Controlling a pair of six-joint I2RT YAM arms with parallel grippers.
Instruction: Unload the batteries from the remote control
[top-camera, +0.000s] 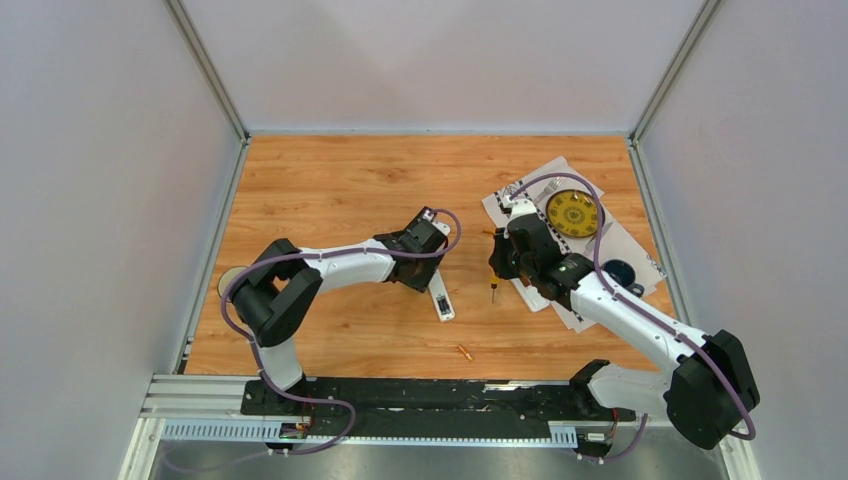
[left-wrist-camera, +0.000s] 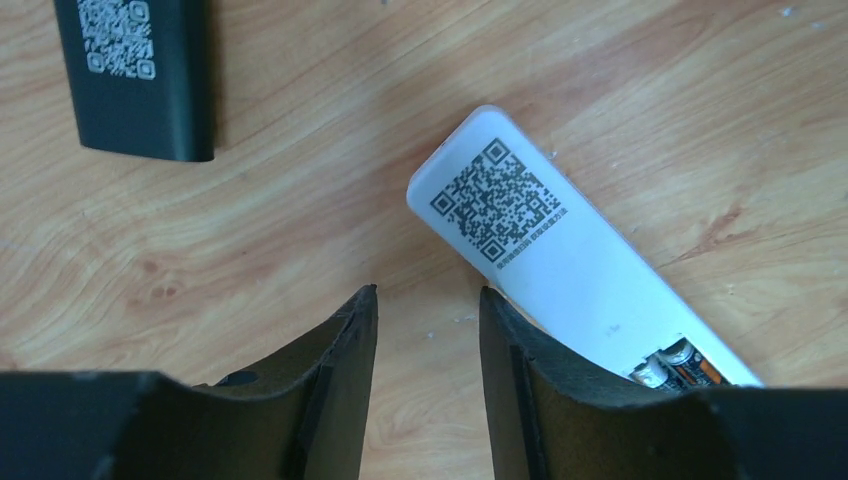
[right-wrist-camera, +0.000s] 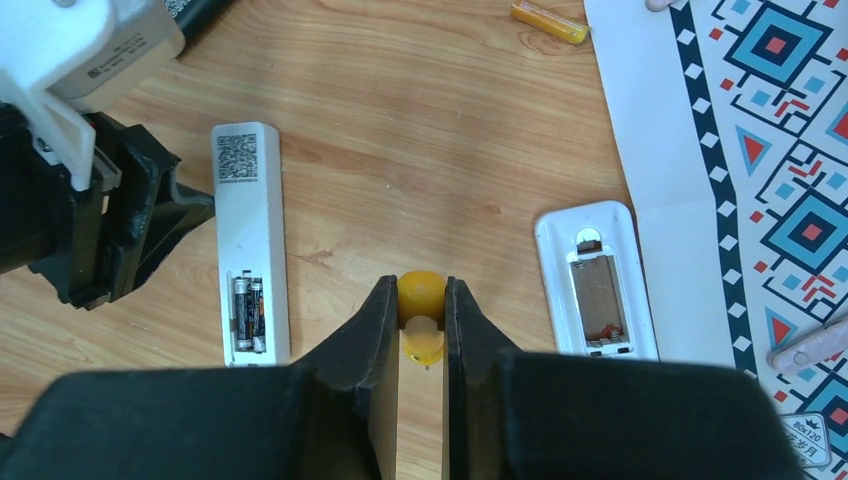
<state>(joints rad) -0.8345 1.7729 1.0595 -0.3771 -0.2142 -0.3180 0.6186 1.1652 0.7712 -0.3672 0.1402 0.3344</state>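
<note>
Two batteries (right-wrist-camera: 247, 314) sit side by side in the open compartment of the white remote (right-wrist-camera: 250, 225). The remote lies back-up on the wooden table (right-wrist-camera: 450, 130). Your left gripper (left-wrist-camera: 425, 308) stands released just beside the remote, holding nothing. Your right gripper (right-wrist-camera: 420, 290) is clenched on the yellow-handled screwdriver (right-wrist-camera: 423, 343). A second remote (right-wrist-camera: 595, 285), its compartment empty, lies nearby.

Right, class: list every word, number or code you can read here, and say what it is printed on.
"40x12…": tag on the patterned mat, only just legible.
QR code, no words: white remote; the small line under it is too blurred.
QR code: black object.
Print on the batteries: too small to read.
</note>
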